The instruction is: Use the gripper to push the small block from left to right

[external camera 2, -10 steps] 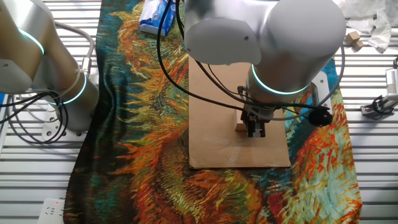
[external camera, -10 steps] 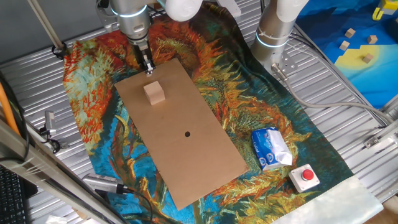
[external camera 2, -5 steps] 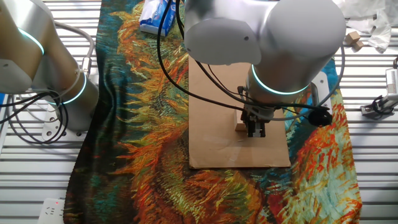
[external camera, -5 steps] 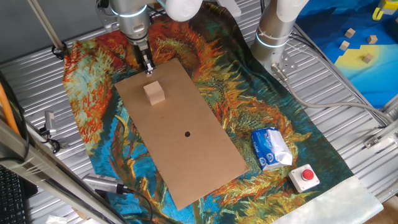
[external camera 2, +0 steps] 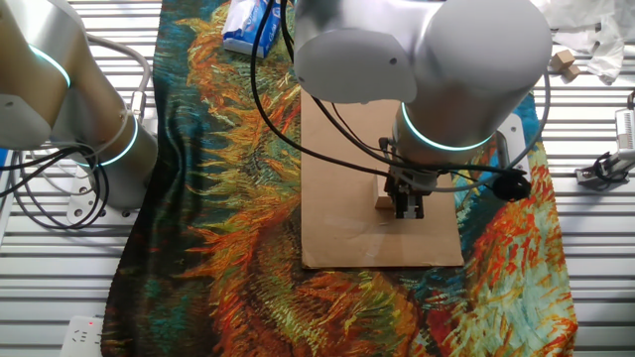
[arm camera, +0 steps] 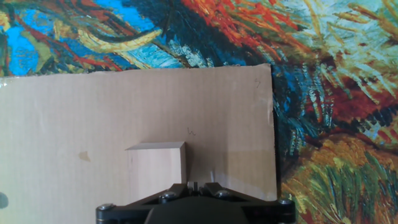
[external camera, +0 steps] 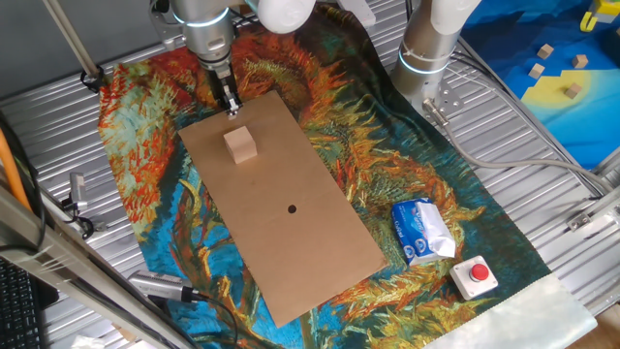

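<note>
The small block (external camera: 240,144) is a pale tan wooden cube on the brown board (external camera: 291,223), near the board's far end. It also shows in the hand view (arm camera: 157,165) and partly behind the arm in the other fixed view (external camera 2: 383,202). My gripper (external camera: 232,107) is shut, its narrow black tip standing just above the board's far edge, a short gap behind the block. In the other fixed view the gripper (external camera 2: 409,209) is right beside the block. In the hand view the gripper (arm camera: 194,186) has its jaws together, just to the right of the block.
A blue-white packet (external camera: 422,232) and a red button (external camera: 477,274) lie on the patterned cloth (external camera: 145,155) near the board's near end. An idle silver arm column (external camera: 431,44) stands at the back. Tiny wooden blocks (external camera: 557,66) lie on a blue-yellow mat.
</note>
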Controlling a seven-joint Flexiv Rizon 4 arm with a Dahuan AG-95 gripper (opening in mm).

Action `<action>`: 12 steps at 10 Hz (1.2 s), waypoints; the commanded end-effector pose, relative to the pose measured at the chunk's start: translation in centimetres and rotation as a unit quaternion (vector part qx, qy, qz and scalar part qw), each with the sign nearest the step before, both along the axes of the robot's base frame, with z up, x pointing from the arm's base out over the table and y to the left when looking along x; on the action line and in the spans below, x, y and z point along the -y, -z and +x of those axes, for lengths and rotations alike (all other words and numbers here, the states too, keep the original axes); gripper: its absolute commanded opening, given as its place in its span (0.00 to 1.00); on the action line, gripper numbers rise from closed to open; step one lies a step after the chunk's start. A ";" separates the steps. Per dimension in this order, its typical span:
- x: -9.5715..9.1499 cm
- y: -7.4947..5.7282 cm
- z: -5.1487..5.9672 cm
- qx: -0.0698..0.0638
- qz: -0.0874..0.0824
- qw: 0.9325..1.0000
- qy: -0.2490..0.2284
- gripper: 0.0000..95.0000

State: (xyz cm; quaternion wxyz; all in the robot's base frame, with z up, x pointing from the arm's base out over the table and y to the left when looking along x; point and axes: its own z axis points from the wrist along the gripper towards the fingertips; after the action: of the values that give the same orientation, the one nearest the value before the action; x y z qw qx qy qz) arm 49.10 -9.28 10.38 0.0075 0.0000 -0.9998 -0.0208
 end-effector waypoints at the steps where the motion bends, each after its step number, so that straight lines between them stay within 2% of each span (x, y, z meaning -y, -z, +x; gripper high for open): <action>1: 0.0 0.0 0.0 -0.002 0.000 1.000 0.001 0.00; 5: 0.0 0.0 0.0 -0.001 0.000 1.000 0.001 0.00; 6: 0.0 0.0 0.0 0.003 0.000 1.000 0.000 0.00; 9: 0.0 0.0 0.0 0.004 -0.002 1.000 -0.021 0.00; 11: 0.0 0.0 0.0 -0.001 -0.002 0.999 -0.037 0.00; 12: 0.0 0.0 0.0 -0.009 -0.002 0.999 -0.041 0.00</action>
State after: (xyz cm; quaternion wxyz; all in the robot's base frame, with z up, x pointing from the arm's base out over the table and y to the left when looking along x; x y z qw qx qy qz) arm 49.20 -9.31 10.32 0.0166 0.0421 -0.9988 -0.0177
